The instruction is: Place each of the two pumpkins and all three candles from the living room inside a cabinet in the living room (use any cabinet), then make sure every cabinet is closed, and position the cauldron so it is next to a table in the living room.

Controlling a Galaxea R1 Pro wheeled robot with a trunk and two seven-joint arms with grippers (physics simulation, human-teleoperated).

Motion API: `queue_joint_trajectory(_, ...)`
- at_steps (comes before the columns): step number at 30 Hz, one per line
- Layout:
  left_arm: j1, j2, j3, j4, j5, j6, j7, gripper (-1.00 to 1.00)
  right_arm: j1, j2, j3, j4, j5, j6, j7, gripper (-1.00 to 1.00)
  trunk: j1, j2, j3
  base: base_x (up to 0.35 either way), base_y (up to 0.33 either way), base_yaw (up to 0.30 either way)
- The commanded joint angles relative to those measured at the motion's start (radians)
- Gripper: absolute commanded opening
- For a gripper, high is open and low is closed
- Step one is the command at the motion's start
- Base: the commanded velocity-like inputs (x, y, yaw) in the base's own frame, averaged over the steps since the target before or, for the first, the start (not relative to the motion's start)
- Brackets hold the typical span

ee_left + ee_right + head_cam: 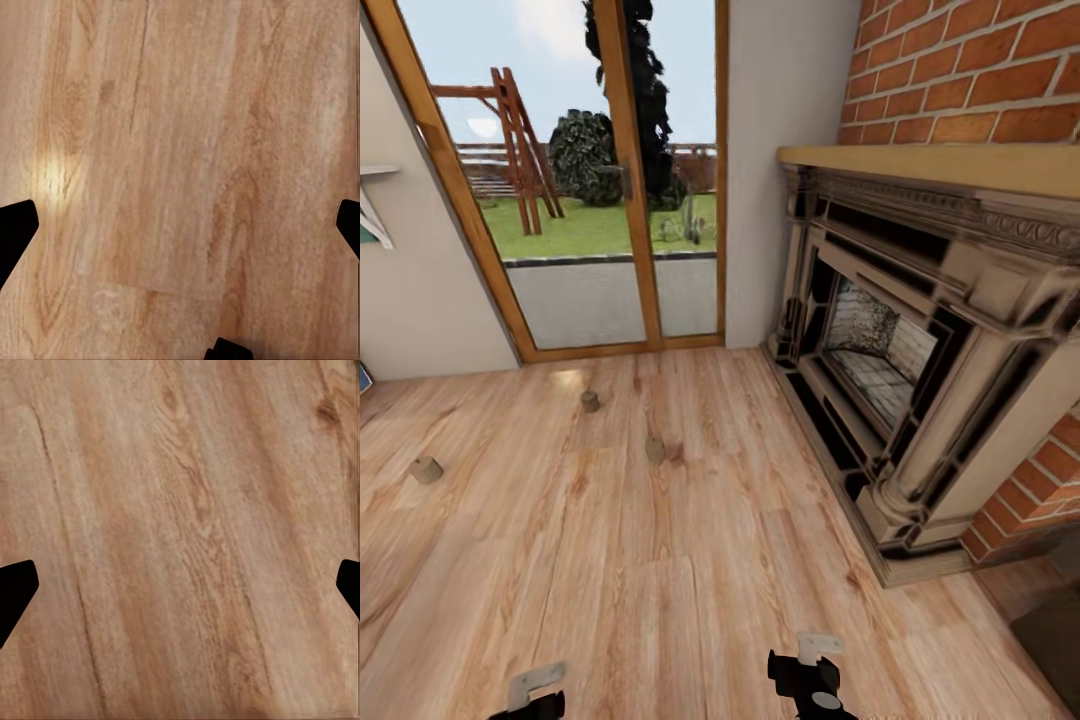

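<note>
Three tan-beige candles (426, 469) (590, 401) (655, 450) left of centre, honey-brown grained plank floor (690, 560), red brick wall (970, 70) upper right, cream-and-black fireplace (920, 360)

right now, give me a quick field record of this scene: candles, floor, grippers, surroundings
candles: three on the floor, apart: left one, far one, middle one
floor: light wood planks
left gripper: open, fingers wide apart, holding nothing
right gripper: open, holding nothing
fireplace: at right, brick around it
glass door: ahead, garden beyond
</note>
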Motion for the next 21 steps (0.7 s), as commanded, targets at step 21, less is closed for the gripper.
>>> queue_joint_trajectory(21, 0.000, 0.000, -0.009, 0.000, 0.006, -0.002, 0.003, 1.00, -0.001, 0.000, 0.008, 0.001, -0.010, -0.004, -0.004, 1.00, 0.000, 0.000, -0.001, 0.000, 0.009, -0.261)
